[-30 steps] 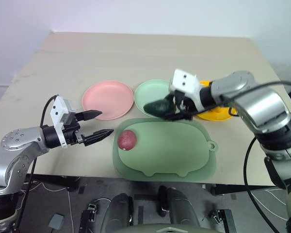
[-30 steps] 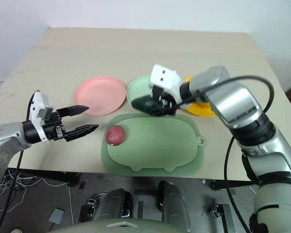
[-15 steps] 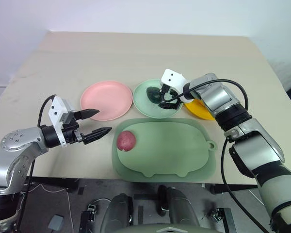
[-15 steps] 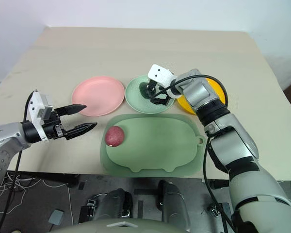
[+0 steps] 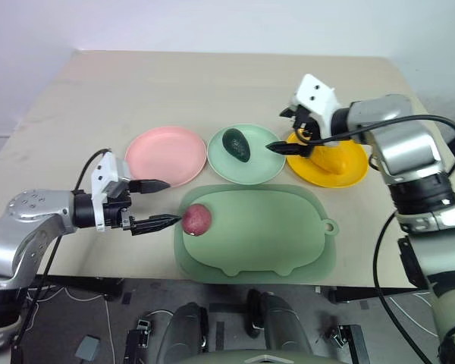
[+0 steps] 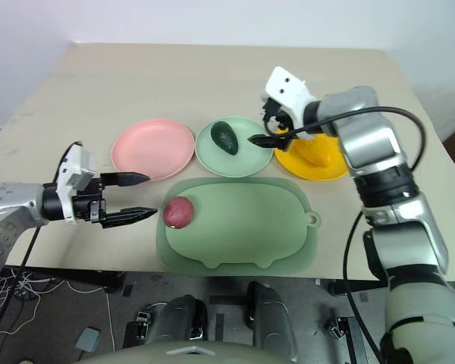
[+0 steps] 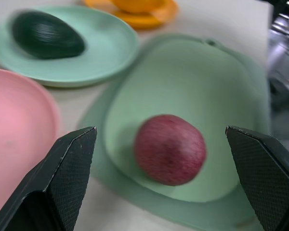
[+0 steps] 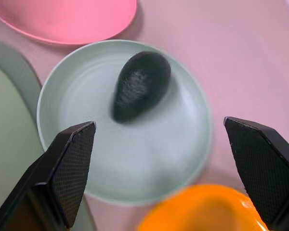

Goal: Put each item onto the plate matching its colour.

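You have three round, shallow, smooth plates in a row across the middle of the frame and three toy fruits. The pink plate at left is bare; the mint plate in the centre carries the dark, pebbly, egg-shaped avocado; the orange plate at right carries the oblong yellow mango. The round, reddish-purple fruit lies at the left end of the one green mat, a soft-looking sheet with rounded lobes, below the plates. Your left gripper, at lower left, has its fingers spread wide and empty, the lower fingertip just beside that fruit, which the left wrist view frames between the fingers. Your right gripper, upper right, is also wide and empty, above the gap between the mint and orange plates, just right of the avocado.
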Action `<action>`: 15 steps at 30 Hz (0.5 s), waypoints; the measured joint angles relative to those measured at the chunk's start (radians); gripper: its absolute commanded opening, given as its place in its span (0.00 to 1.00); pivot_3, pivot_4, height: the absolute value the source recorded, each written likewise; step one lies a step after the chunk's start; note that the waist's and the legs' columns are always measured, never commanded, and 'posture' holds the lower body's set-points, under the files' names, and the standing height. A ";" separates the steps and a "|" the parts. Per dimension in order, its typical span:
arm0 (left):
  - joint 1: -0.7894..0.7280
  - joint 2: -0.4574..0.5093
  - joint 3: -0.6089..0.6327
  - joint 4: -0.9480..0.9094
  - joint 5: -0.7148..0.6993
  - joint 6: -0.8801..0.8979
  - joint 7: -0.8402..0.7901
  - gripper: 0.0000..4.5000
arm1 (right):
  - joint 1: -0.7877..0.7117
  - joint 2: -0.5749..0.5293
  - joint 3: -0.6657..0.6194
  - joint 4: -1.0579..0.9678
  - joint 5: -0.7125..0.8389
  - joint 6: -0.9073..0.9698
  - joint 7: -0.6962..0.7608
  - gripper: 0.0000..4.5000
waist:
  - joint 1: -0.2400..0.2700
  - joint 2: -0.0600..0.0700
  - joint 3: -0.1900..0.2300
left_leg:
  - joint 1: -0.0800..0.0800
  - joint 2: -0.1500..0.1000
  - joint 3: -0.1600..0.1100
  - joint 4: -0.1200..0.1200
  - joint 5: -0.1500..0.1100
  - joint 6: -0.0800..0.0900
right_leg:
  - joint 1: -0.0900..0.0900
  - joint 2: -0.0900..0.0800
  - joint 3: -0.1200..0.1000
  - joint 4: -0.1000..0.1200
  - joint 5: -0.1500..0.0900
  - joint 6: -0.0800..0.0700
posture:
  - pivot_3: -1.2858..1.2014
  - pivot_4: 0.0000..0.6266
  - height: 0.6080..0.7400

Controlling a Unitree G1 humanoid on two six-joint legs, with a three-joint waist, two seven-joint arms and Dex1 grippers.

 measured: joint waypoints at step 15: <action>-0.234 -0.082 -0.225 0.264 0.195 -0.166 -0.208 1.00 | 0.128 -0.013 -0.059 -0.204 0.069 0.145 -0.096 1.00 | 0.002 0.000 0.000 | -0.001 0.000 0.001 0.001 0.000 0.000 | 0.000 0.000 0.000 0.000 0.000 0.000 | 0.52 0.24 1.00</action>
